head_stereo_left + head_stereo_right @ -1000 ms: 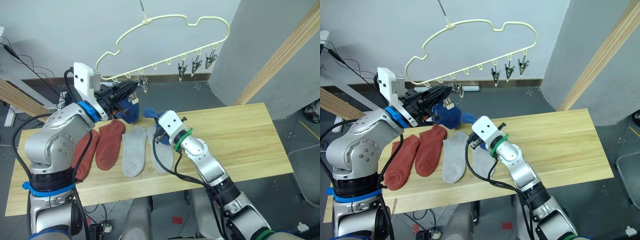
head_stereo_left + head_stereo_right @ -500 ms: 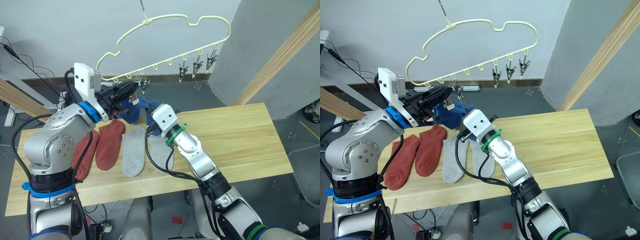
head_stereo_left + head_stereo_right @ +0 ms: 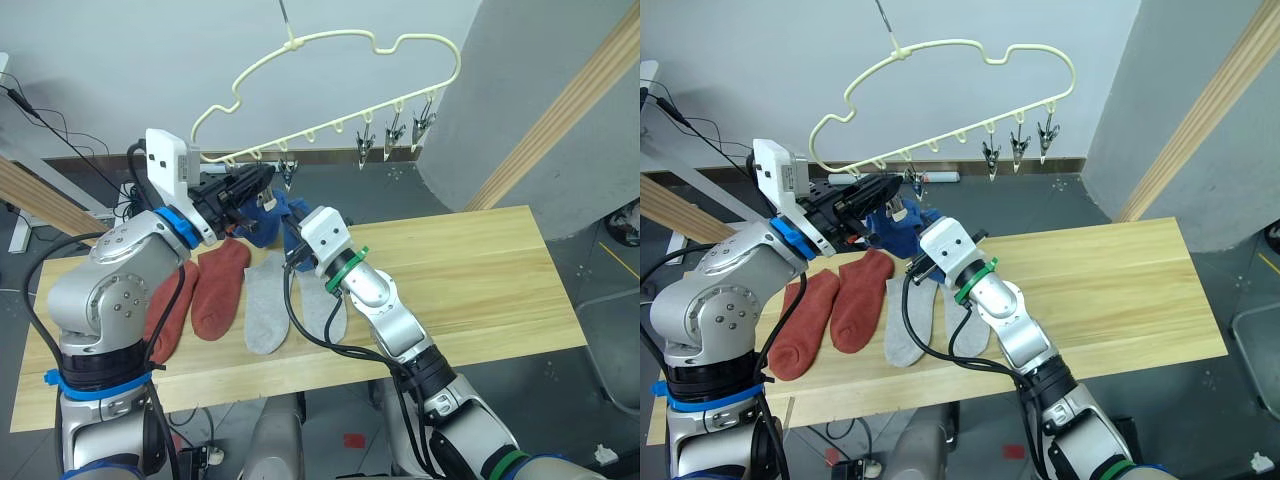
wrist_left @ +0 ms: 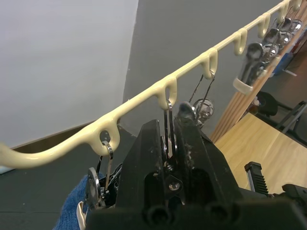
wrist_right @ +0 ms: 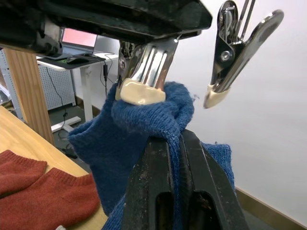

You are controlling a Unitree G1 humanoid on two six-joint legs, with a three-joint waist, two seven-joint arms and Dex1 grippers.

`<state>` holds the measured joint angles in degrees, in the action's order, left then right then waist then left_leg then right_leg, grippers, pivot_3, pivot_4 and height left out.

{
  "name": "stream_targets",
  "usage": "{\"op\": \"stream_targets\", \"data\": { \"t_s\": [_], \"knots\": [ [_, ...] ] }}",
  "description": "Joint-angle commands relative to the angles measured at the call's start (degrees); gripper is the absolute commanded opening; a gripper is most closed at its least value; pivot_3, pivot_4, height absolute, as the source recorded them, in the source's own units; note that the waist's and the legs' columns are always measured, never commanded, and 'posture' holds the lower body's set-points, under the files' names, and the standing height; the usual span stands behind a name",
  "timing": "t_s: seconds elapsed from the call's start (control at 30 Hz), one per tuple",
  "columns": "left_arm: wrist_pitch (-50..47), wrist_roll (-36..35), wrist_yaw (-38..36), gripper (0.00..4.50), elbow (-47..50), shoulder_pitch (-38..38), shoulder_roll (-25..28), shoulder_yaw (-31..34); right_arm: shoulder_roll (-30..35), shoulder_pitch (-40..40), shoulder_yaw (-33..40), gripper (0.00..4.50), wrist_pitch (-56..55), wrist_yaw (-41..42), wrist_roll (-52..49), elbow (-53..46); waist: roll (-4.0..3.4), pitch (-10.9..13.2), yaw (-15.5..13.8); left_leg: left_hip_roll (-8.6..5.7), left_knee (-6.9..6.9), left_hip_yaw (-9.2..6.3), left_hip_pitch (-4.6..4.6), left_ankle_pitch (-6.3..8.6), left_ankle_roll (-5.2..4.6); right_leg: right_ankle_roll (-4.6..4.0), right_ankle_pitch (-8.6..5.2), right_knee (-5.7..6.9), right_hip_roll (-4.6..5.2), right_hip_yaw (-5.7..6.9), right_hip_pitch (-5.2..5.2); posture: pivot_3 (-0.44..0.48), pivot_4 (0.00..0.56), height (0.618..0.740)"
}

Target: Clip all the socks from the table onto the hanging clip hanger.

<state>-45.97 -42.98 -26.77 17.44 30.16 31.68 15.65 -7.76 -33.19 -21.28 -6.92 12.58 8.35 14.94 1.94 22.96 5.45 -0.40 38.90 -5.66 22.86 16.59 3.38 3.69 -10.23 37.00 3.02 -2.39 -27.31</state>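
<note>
The left gripper (image 4: 169,143) squeezes a metal clip (image 5: 142,72) on the hanger (image 3: 330,60); the right gripper (image 5: 175,158) pinches a blue sock (image 5: 144,139) beneath it, with red socks (image 3: 200,290) at eight o'clock on the table (image 3: 480,270).

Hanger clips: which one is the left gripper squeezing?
The second clip from the hanger's left end, pinched between the left gripper's fingers, with a blue sock at its tips, held up by the right gripper. The three clips at the right end hang free.
</note>
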Motion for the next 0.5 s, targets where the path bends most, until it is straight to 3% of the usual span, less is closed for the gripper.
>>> {"op": "stream_targets", "data": {
  "t_s": [0.03,0.13,0.37,0.5],
  "knots": [
    [-0.30,-0.32,0.13,1.66,1.08,-0.98,0.59,0.41,-1.14,-0.88,0.10,0.00,-1.17,0.66,-0.67,-1.25,0.00,0.00,0.00,0.00,0.00,0.00,0.00,0.00,0.00,0.00,0.00,0.00,0.00,0.00,0.00,-0.115,0.385,0.740],
    [-1.15,-1.21,-0.76,2.50,1.36,-1.56,1.19,0.70,-1.12,-0.90,0.05,0.00,-0.99,0.81,-0.89,-1.30,0.00,0.00,-0.05,0.00,0.00,-0.01,0.01,0.00,0.00,0.00,0.00,0.00,0.00,0.00,0.00,-0.112,0.384,0.740],
    [-0.46,-0.36,-1.95,2.50,1.91,-3.20,2.77,0.88,-1.11,-1.00,-0.41,0.00,2.30,3.86,-2.00,-1.54,0.00,0.00,-0.26,0.00,0.00,-0.03,0.01,0.00,0.00,0.00,0.00,0.00,0.00,0.02,-0.01,-0.107,0.382,0.740],
    [1.07,0.93,-2.26,2.52,2.60,-4.18,2.94,0.27,-0.70,-0.72,-0.19,1.08,4.63,4.52,-1.77,-2.06,0.00,0.00,-0.41,-0.01,0.00,-0.02,0.01,0.00,0.00,0.00,0.00,-0.01,0.00,0.01,-0.01,-0.107,0.382,0.740]
  ]
}}
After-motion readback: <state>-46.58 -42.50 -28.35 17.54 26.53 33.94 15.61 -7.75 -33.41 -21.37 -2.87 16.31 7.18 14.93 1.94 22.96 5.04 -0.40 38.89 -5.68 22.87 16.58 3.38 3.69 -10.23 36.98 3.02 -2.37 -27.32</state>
